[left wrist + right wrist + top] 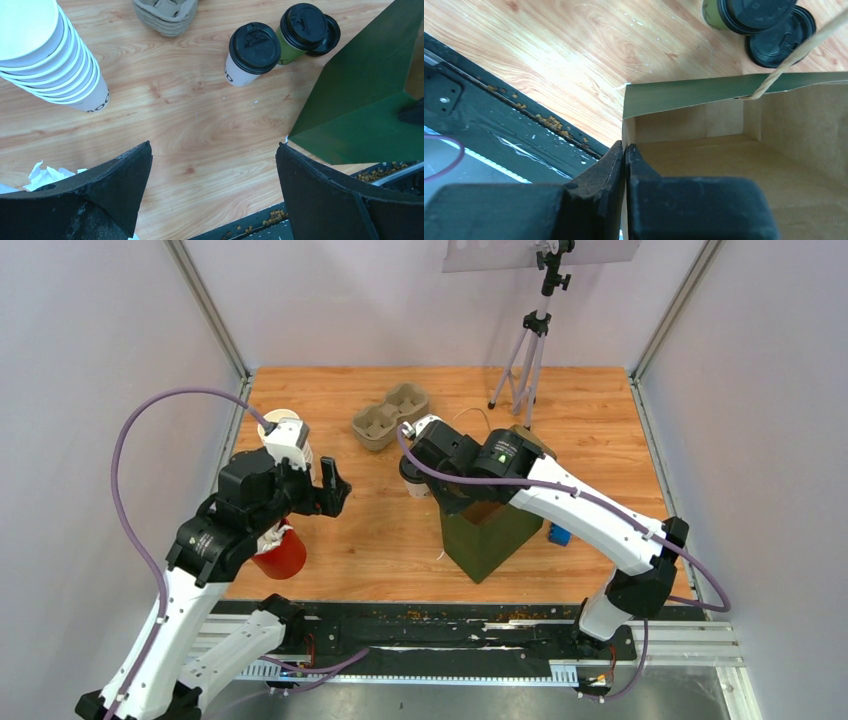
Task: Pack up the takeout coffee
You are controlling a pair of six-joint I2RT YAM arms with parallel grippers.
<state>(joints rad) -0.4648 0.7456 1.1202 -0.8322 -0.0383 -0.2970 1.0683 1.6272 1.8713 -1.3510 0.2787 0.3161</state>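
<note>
The white-sided coffee cup (252, 52) with a black lid stands on the wood table, and the olive-green-sided cup (300, 27) stands just right of it. In the top view only the white cup (412, 476) shows, beside the right arm. A dark green paper bag (490, 532) stands open next to them. My right gripper (625, 147) is shut on the bag's near wall (674, 97), one finger inside and one outside. My left gripper (212, 147) is open and empty, hovering above bare table short of the cups.
A loose black lid (329, 36) lies by the green cup. A stack of lidless white cups (50, 60), a grey pulp cup carrier (390, 415), a red cup (282, 556), a tripod (530, 350) and a blue object (558, 534) stand around.
</note>
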